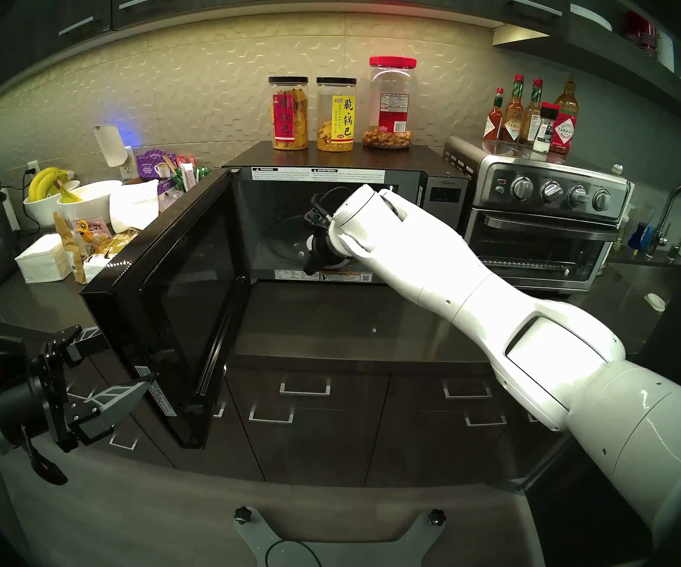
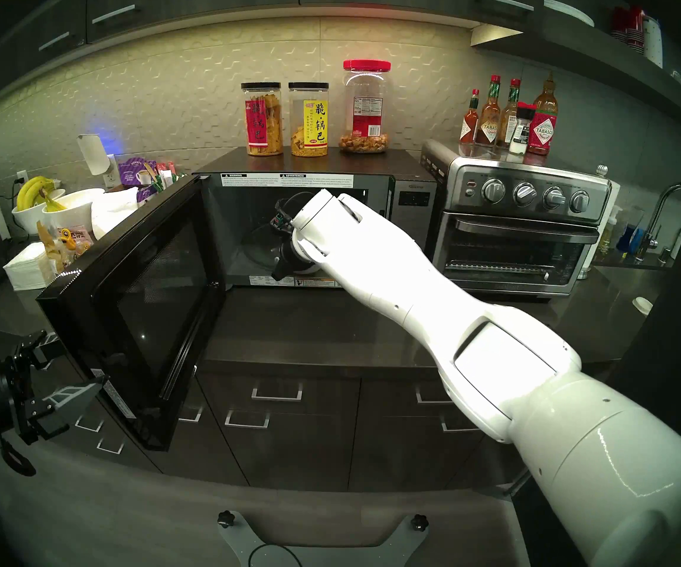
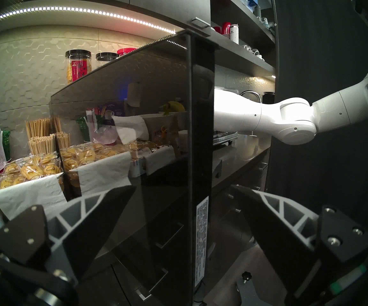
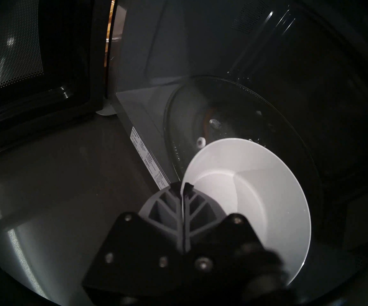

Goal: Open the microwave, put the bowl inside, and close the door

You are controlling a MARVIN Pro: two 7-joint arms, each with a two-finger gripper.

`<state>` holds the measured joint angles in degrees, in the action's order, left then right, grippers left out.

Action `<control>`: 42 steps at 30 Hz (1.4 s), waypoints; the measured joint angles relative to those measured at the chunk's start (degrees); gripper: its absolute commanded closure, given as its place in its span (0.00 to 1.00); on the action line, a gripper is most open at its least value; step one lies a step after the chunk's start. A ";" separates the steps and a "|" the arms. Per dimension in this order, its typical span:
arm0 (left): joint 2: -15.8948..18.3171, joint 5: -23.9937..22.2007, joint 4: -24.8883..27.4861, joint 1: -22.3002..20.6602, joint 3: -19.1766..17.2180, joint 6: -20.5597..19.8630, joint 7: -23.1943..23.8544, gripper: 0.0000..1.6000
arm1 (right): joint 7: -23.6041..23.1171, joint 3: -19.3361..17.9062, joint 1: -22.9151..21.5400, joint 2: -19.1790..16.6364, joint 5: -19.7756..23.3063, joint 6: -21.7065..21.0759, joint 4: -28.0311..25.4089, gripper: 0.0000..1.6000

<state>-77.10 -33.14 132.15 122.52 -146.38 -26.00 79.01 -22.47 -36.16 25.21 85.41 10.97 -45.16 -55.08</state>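
Observation:
The black microwave point(image 1: 445, 194) stands on the counter with its door point(image 1: 175, 300) swung wide to the left. My right arm point(image 1: 404, 243) reaches into the cavity. In the right wrist view my right gripper point(image 4: 182, 186) is shut on the rim of the small white bowl point(image 4: 256, 188). The bowl hangs over the front part of the glass turntable point(image 4: 267, 113); whether it touches the glass I cannot tell. My left gripper point(image 3: 183, 186) is open at the door's free edge point(image 3: 200, 122), one finger on each side of it.
Three snack jars point(image 1: 334, 114) stand on the microwave's top. A steel toaster oven point(image 1: 547, 222) with sauce bottles point(image 1: 531, 116) on it sits to the right, and a faucet point(image 1: 674, 214) beyond. Bowls with bananas point(image 1: 56, 194), napkins point(image 1: 42, 259) and snack packets crowd the counter to the left.

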 measured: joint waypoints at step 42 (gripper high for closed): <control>0.00 0.00 0.00 0.00 0.00 0.00 0.00 0.00 | 2.79 -3.05 -3.84 9.11 -0.99 4.46 15.97 1.00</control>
<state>-77.09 -33.14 132.15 122.52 -146.38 -26.00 79.01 -19.67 -39.20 21.36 94.52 9.98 -40.70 -39.11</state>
